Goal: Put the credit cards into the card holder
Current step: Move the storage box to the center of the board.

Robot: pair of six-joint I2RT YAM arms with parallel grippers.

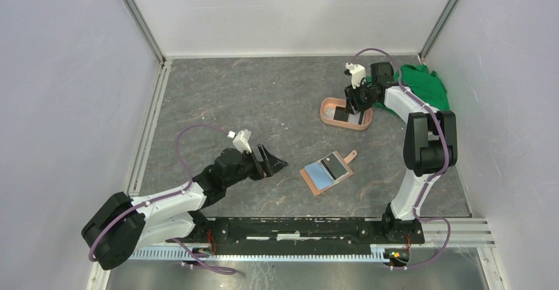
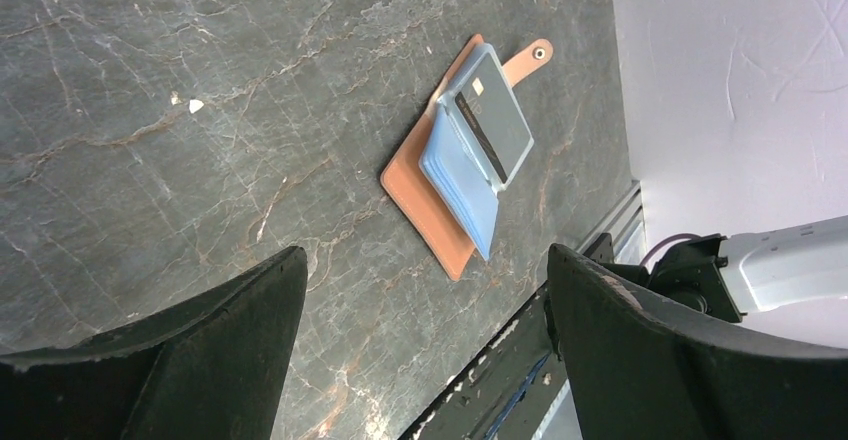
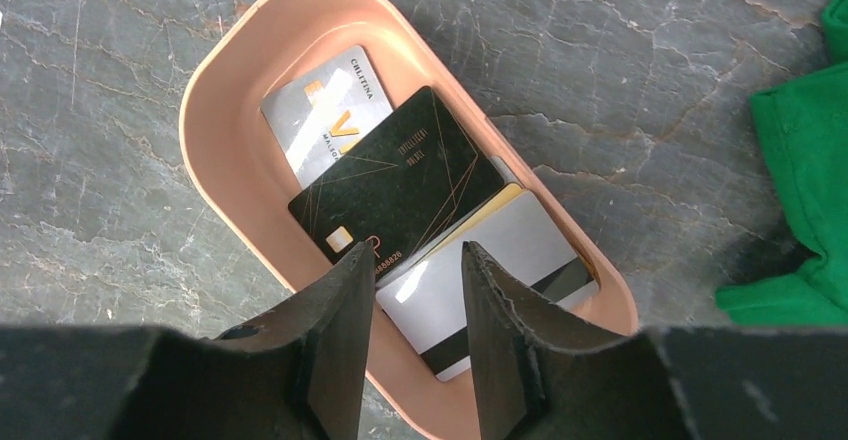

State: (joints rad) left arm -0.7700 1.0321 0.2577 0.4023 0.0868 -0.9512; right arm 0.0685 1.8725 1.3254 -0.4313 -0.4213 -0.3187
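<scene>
right hand [image 3: 415, 260], fingers narrowly parted, hangs over the credit cards [image 3: 400, 185] in the pink tray [image 3: 215, 160]. left hand [image 1: 271, 161] gapes wide, left of the unfolded card holder [image 1: 327, 173].

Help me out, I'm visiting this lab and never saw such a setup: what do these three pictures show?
Two robot arms are bolted at the near edge of the table, each ending in a two-finger gripper. The wide picture looks down from above; the other two come from wrist cameras, so the dark shapes at the bottom are each arm's own fingers. On the table lie the card holder, open with bluish plastic sleeves in it, a pink tray holding the credit cards, and a green cloth. The left gripper is open, facing the card holder; the right gripper hangs over the tray, fingers slightly apart. Neither seems to hold anything.
</scene>
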